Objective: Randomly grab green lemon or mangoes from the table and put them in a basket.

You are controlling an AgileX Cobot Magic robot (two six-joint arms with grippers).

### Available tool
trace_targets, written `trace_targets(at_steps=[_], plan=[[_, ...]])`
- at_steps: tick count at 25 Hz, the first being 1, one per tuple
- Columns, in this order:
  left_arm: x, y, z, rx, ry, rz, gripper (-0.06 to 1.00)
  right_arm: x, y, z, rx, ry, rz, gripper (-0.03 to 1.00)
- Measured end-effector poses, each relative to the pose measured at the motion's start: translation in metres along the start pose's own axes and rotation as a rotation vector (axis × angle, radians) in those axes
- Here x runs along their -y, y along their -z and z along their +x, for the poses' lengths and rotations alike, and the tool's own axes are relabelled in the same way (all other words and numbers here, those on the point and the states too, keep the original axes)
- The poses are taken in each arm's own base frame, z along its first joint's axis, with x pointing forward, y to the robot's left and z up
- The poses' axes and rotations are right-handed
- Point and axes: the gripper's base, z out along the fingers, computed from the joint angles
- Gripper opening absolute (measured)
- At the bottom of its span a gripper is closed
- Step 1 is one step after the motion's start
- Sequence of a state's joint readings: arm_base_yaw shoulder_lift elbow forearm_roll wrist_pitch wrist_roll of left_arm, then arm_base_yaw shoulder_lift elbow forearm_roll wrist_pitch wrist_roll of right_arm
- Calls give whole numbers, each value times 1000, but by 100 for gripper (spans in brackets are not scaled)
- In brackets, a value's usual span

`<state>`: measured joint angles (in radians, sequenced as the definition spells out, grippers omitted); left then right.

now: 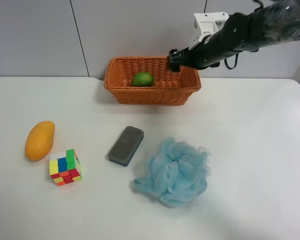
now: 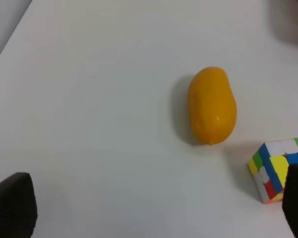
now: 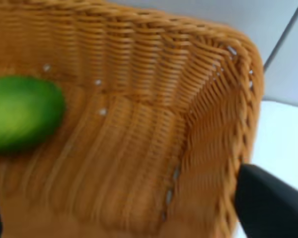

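Table [image 1: 250, 130]: white, and it is carrying everything; it is spreading out below both grippers.
Basket [image 1: 140, 92]: orange-brown wicker, resting on the table. The right gripper is hanging over one end of it, inside the line of the braided rim.
Mesh sponge [image 1: 176, 171]: a pale blue ruffled ball, lying on the table well apart from the right gripper.
Mango [image 1: 39, 140]: yellow-orange, lying on its side on the table. In the left wrist view it is sitting ahead of the left gripper, roughly between the lines of the two fingers, touching neither.
Dark block [image 1: 125, 145]: a grey rounded slab, lying between the mango and the mesh sponge, well clear of the right gripper.
Cube [image 1: 65, 167]: a multicoloured puzzle cube, sitting just beside one finger of the left gripper and near the mango.
Green lemon [image 1: 142, 79]: resting on the basket floor, below the right gripper and off to one side of it, not touching it.
Right gripper [image 1: 174, 60]: its fingers are standing apart, holding nothing.
Left gripper [image 2: 154, 196]: its fingers are standing wide apart above the table, holding nothing.
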<state>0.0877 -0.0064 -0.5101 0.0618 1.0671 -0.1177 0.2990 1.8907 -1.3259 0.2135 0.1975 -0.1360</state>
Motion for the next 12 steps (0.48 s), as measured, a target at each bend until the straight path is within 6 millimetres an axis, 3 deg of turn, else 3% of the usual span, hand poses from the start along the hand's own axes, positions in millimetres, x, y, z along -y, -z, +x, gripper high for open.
trace_targets(at_steps=[6,12], plan=[[0,0,0,0,0,0,99,-6,91,-22,-118,145,-60,92],[0,0,0,0,0,0,99,31,199,-22,-35,87,44,92]])
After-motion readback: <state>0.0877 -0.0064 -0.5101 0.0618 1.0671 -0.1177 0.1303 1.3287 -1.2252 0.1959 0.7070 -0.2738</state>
